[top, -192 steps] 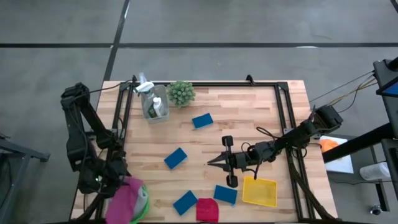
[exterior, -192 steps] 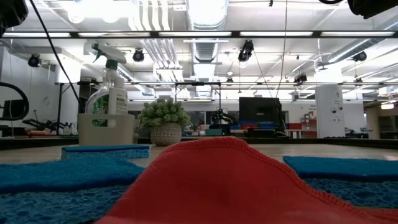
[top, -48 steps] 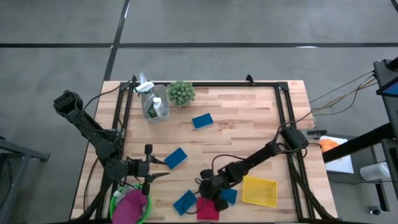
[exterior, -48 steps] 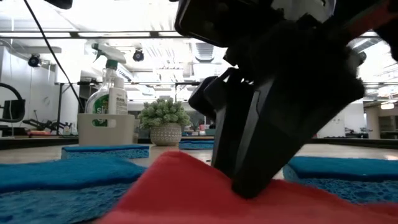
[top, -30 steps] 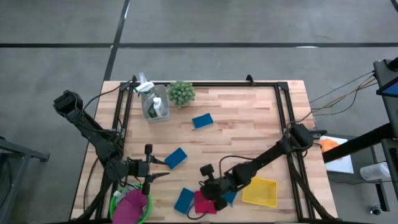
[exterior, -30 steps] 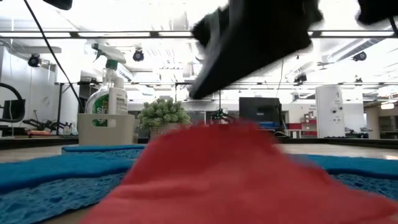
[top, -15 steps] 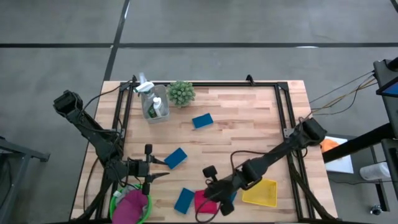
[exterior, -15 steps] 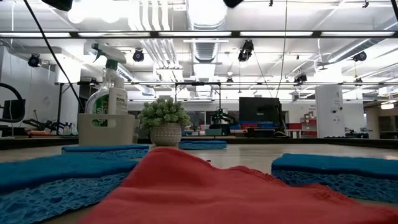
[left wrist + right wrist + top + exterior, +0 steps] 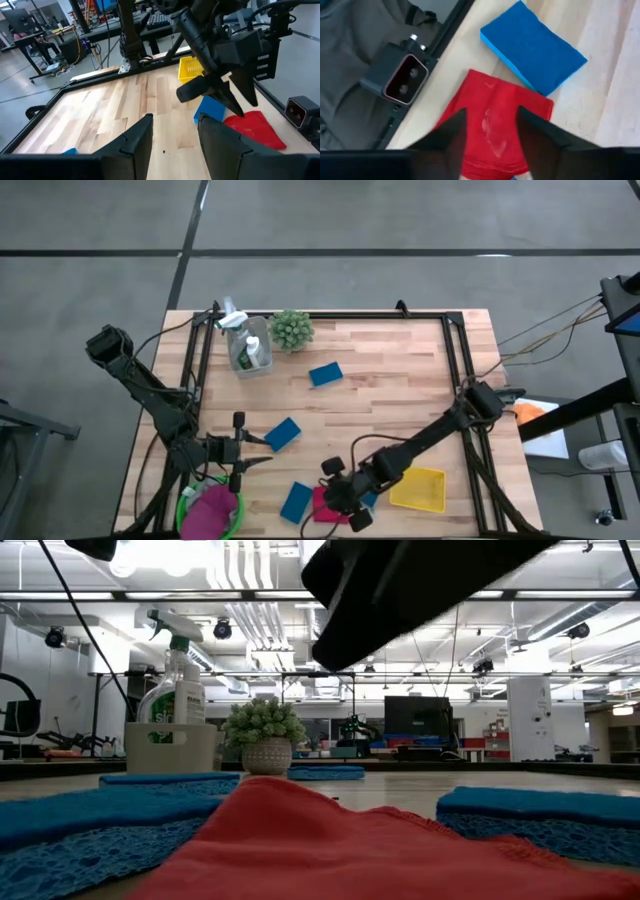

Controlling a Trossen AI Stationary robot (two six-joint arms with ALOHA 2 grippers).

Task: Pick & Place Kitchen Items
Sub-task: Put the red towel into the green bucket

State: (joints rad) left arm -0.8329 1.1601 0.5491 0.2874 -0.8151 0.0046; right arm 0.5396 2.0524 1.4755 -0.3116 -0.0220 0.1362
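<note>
A red cloth (image 9: 320, 508) lies on the table near its front edge; it also shows in the right wrist view (image 9: 495, 130) and fills the front of the low view (image 9: 300, 840). My right gripper (image 9: 338, 492) hangs open just above it, its fingers (image 9: 445, 140) apart over the cloth and clear of it. Blue sponges lie at the cloth's left (image 9: 296, 502), at its right (image 9: 368, 498), mid-table (image 9: 283, 433) and farther back (image 9: 325, 373). My left gripper (image 9: 258, 451) is open and empty at the front left, pointing toward the mid-table sponge.
A yellow tray (image 9: 418, 488) lies at the front right. A green bowl (image 9: 190, 502) holding a pink cloth (image 9: 210, 510) stands at the front left corner. A caddy with a spray bottle (image 9: 247, 345) and a small plant (image 9: 291, 328) stand at the back left.
My right gripper has come across and down over the red cloth, before rising out of the low view and then coming partly back into it. The cloth, humped up high and blurred a second ago, has dropped and now lies lower and still.
</note>
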